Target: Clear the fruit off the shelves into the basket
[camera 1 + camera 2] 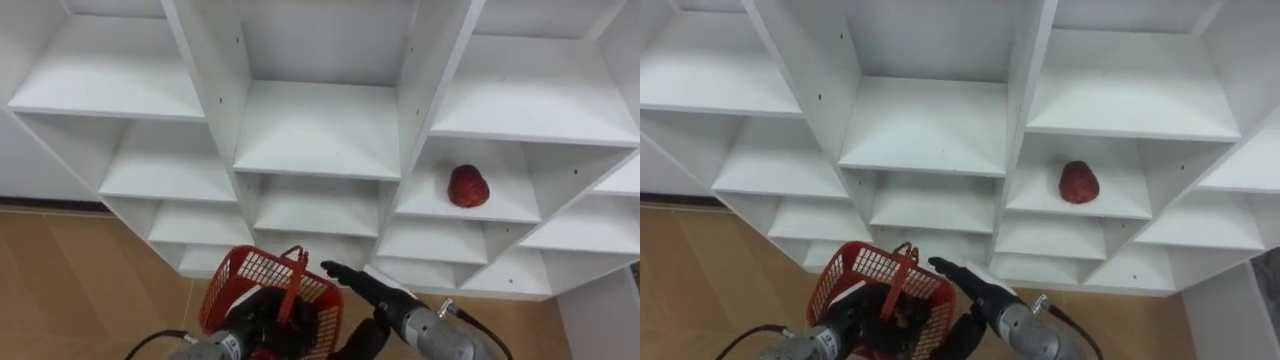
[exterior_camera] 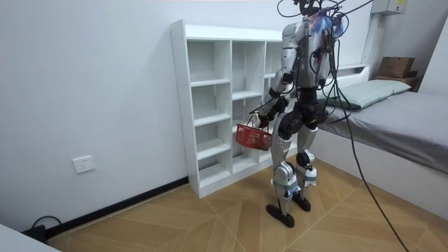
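The fruit (image 1: 468, 186) sat on a closet (image 1: 320, 130) shelf at 2 o'clock from the basket (image 1: 235, 275), whose handle (image 1: 296, 268) the left hand (image 1: 262, 320) clamped. The right hand (image 1: 352, 277) was straight-fingered and empty; a careless reach might roll the fruit off.

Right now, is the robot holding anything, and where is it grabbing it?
The left robot hand holds the red basket, seemingly by its handle. The right robot hand is open and empty.

We locate the fruit (image 1: 468, 186) on a shelf in the closet's third column from the left (image 1: 320, 130), the basket (image 1: 262, 275) lower left before it, and the right hand (image 1: 370, 287) just right of the basket.
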Robot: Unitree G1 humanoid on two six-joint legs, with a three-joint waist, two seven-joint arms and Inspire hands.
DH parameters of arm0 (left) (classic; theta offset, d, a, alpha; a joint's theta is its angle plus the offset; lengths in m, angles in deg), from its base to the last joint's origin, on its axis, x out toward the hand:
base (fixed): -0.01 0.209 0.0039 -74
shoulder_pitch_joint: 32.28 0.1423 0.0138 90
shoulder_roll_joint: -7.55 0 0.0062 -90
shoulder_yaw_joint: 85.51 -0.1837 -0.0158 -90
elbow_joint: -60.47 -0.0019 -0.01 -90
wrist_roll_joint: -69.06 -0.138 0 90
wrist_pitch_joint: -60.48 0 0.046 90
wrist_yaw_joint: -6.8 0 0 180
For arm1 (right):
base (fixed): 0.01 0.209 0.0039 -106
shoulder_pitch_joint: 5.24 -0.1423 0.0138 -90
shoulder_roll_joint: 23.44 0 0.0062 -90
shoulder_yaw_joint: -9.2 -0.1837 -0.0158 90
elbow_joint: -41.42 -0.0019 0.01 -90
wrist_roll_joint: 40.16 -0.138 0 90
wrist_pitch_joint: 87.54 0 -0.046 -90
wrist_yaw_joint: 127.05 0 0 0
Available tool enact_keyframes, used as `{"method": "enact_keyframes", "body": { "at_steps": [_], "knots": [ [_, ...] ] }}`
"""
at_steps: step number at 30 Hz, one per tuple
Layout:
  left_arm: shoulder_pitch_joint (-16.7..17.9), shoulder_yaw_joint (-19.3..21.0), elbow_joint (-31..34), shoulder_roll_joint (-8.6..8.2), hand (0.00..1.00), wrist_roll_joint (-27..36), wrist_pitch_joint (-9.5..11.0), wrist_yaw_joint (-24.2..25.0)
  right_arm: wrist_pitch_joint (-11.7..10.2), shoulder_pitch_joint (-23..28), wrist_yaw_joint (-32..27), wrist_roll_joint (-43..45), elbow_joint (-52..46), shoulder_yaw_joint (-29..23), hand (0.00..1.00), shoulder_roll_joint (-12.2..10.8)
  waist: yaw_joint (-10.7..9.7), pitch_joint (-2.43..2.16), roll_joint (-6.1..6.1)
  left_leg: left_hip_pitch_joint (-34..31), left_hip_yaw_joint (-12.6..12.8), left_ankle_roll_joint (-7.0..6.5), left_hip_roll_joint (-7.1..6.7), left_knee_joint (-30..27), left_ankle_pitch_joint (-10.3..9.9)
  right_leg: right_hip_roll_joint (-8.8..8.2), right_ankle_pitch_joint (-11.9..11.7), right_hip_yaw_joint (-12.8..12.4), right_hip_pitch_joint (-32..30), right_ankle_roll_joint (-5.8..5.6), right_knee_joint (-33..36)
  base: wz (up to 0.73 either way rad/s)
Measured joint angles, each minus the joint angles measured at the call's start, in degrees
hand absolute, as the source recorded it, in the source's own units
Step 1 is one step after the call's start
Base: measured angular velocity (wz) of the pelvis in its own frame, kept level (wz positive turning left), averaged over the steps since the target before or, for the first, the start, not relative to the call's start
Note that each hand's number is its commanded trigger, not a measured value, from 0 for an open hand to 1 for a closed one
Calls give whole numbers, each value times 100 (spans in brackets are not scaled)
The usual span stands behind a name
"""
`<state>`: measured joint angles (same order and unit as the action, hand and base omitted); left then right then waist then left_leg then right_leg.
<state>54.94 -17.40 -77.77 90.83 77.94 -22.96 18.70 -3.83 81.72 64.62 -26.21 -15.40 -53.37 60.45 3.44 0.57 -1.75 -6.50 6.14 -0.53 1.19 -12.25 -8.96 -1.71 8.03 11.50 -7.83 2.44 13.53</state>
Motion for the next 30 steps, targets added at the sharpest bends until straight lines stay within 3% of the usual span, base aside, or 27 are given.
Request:
{"method": "enact_keyframes", "body": {
  "at_steps": [9,19,23,30],
  "knots": [
    [180,604,97,-54,100,-217,11,-36,-128,419,-149,3,-498,-858,0,11,-167,-24,-39,132,133,0,2,93,0,23,-4,-130,90,-20,-112,-6],
    [239,612,177,-85,100,-240,102,-52,-143,647,-381,15,-836,-1081,0,2,-193,-20,-29,234,169,0,6,156,-1,40,-1,-210,119,-22,-99,-4],
    [386,613,148,-90,100,-344,103,-80,-248,771,-609,185,-943,-1092,0,1,-255,-15,-28,290,171,1,4,170,-1,38,6,-209,163,-29,-93,0],
    [538,661,240,-87,100,-341,95,-176,-248,832,-1138,606,-965,-1338,0,-95,-327,-15,-28,333,188,1,9,258,-3,43,20,-213,172,-38,-98,0]
  ]
}}
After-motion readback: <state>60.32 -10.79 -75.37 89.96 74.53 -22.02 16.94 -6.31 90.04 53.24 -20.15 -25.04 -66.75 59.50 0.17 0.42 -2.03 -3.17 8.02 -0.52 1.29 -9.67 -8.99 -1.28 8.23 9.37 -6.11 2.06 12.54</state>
